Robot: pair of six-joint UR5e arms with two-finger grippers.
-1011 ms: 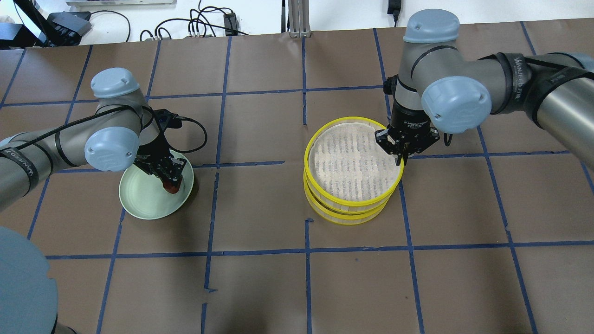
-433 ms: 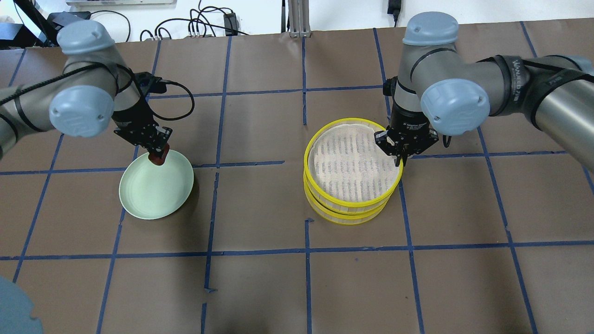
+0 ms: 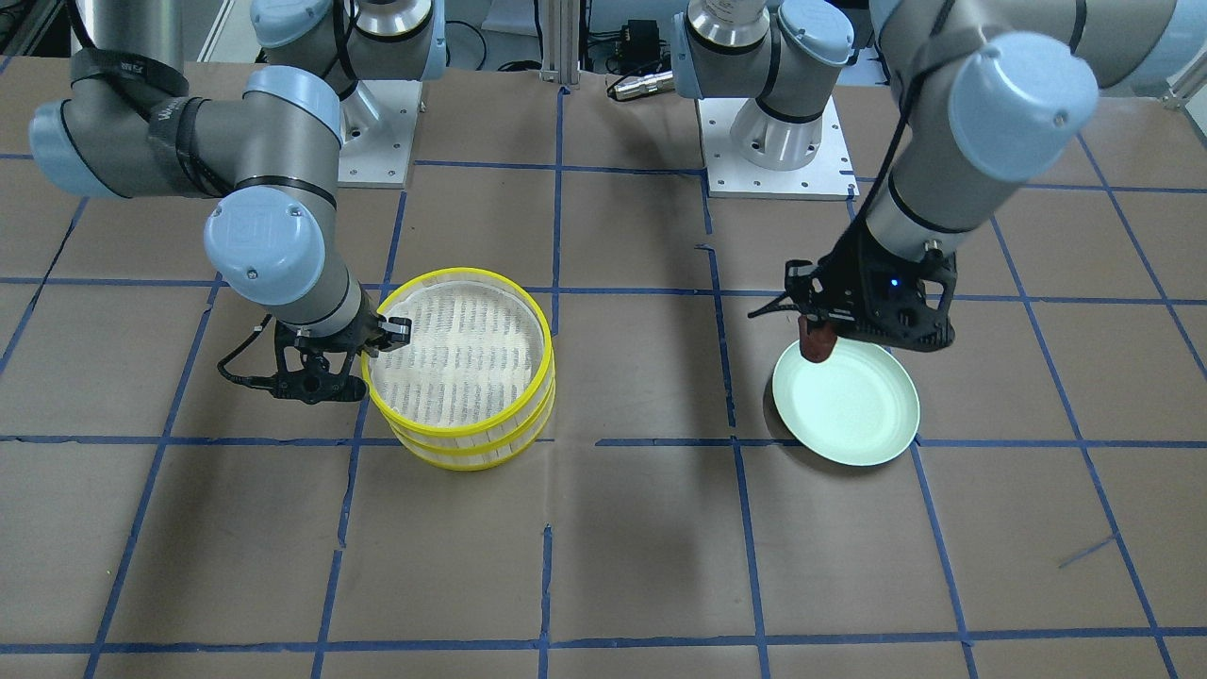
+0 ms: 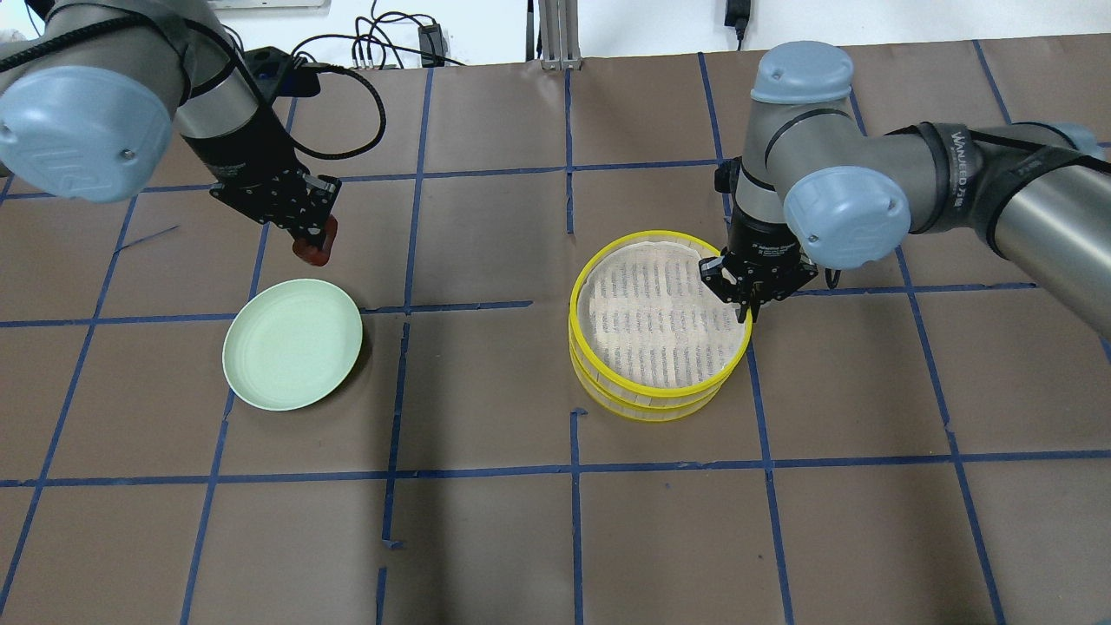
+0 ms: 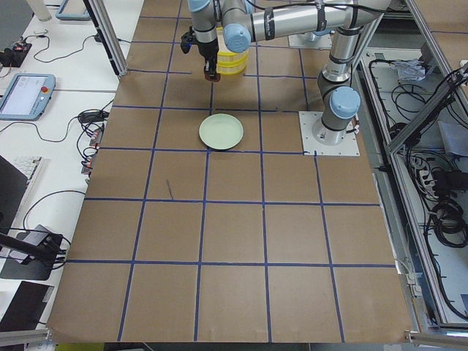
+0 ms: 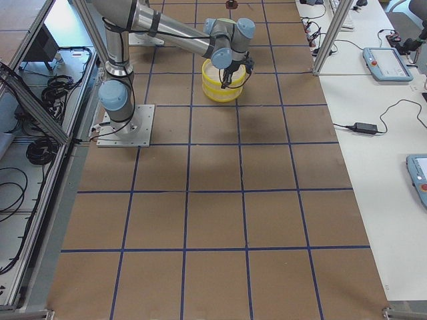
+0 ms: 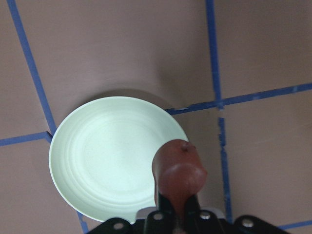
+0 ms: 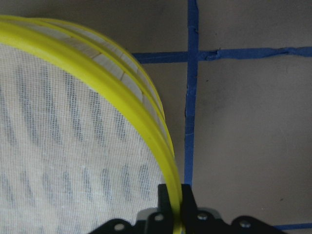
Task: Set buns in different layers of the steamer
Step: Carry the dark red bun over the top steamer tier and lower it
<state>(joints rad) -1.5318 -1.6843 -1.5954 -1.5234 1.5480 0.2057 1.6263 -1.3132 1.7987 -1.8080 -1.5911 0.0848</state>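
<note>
My left gripper point(image 4: 311, 236) is shut on the dark reddish-brown bun point(image 4: 314, 250) and holds it in the air beyond the pale green plate's far edge. The left wrist view shows the bun point(image 7: 179, 170) between the fingers, above the plate's rim. The steamer point(image 4: 651, 395) stands right of centre as two stacked layers, and its white slatted top floor is bare. My right gripper point(image 4: 752, 305) is shut on the top layer's yellow rim point(image 8: 168, 161) at its right side. The white bun is out of view.
The pale green plate point(image 4: 292, 356) lies bare on the left of the brown table, which carries a blue tape grid. Cables lie along the far edge. Both arm bases point(image 3: 773, 141) stand at the robot's side of the table.
My left gripper has lifted the reddish-brown bun off the plate and carried it up and away toward the far side. The right gripper stays on the rim; the top layer's far edge has shifted slightly.
</note>
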